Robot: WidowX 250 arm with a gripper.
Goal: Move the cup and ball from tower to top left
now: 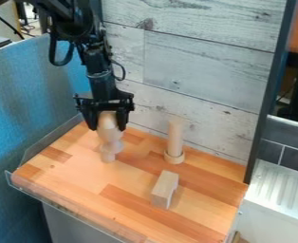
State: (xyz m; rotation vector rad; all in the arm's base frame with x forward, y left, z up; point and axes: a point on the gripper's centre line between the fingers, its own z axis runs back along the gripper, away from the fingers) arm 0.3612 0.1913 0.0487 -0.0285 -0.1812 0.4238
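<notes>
Inspected from where I stand: the gripper (107, 119) hangs at left of centre in the upper half of the frame, fingers pointing down. Its fingers are parted by the width of the wooden cup-and-ball piece (109, 130), bearing on opposite sides of the upper section; I find it gripped. The piece is left of centre, over the left part of the wooden tabletop (69, 166). Its cup-like flare sits low on the body; I cannot tell whether the hollow contains anything. The long axis runs close to upright, the bulging section uppermost, a waist beneath, then the flare and a short stem directed at the tabletop. Whether the foot makes contact I cannot determine. Right of centre, a wooden post (175, 137) stands upright, its foot encircled by a wider collar (174, 157). Nearer me, below that post, lies a notched wooden block (164, 188), long axis slanting from upper right to lower left. A clear rim (56, 204) borders the near left edge.
</notes>
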